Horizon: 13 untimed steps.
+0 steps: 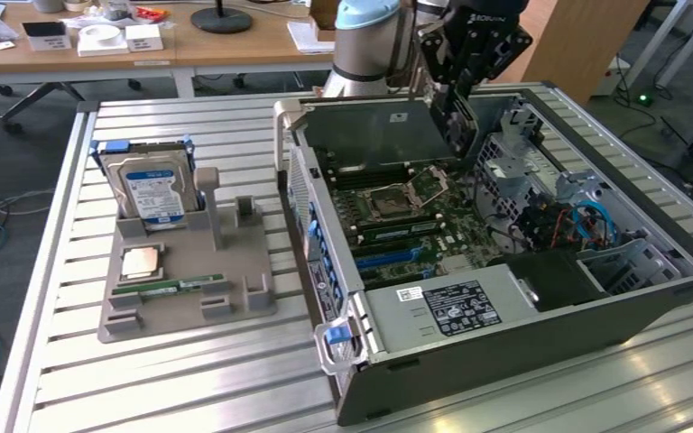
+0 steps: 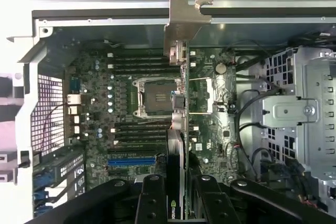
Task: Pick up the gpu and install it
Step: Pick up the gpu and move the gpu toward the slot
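One black claw (image 2: 179, 203) pinching thin flat gpu (image 2: 178, 145), bent metal bracket (image 2: 184, 22), above open boxy case (image 1: 540, 352).

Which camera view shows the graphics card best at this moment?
The exterior view: the graphics card shows its broad flat face, held by the gripper over the open computer case. The wrist view sees it edge-on, a thin strip with its metal bracket.
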Tool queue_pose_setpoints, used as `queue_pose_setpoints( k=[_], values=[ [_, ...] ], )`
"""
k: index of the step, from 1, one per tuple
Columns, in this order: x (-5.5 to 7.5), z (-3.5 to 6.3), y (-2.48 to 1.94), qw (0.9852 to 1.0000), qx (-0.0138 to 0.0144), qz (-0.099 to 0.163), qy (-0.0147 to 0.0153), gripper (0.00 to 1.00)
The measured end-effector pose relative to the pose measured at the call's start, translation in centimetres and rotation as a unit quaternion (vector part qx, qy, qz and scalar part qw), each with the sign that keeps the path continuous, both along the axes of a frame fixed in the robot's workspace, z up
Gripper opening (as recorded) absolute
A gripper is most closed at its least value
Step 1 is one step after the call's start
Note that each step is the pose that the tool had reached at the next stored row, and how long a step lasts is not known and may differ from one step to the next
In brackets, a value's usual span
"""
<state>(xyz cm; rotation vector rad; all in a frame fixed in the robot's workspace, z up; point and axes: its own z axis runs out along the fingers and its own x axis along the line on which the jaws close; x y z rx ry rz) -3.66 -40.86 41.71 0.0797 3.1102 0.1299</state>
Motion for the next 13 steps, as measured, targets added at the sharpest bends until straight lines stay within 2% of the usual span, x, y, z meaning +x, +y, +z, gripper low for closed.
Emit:
queue_pose_setpoints(
  k=[13],
  values=[
    [3.1,-0.01,0.07,1.0,0.0003,0.0,-0.0001,0.26]
  ],
)
